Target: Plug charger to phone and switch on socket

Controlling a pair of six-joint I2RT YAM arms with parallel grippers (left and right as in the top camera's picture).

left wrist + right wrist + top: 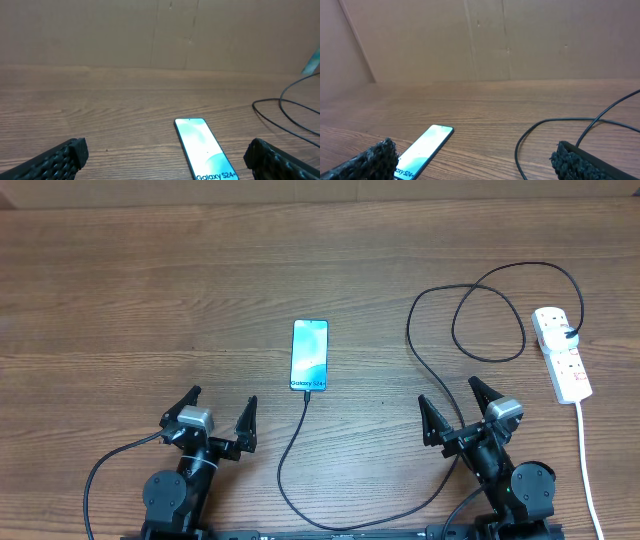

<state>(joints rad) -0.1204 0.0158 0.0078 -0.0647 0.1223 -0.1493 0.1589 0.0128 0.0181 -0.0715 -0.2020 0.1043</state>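
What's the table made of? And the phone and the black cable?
The table looks like wood or wood-look laminate: brown grain lines, matte surface. The phone seems to have a smooth glass front, bright and glossy, with a dark edge that could be metal or plastic. The charger cable looks like thin black rubber or plastic, since it bends in soft loops.

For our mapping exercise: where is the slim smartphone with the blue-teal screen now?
In the overhead view, the smartphone lies flat at the centre of the wooden table, with the thin black cable ending at its near edge.
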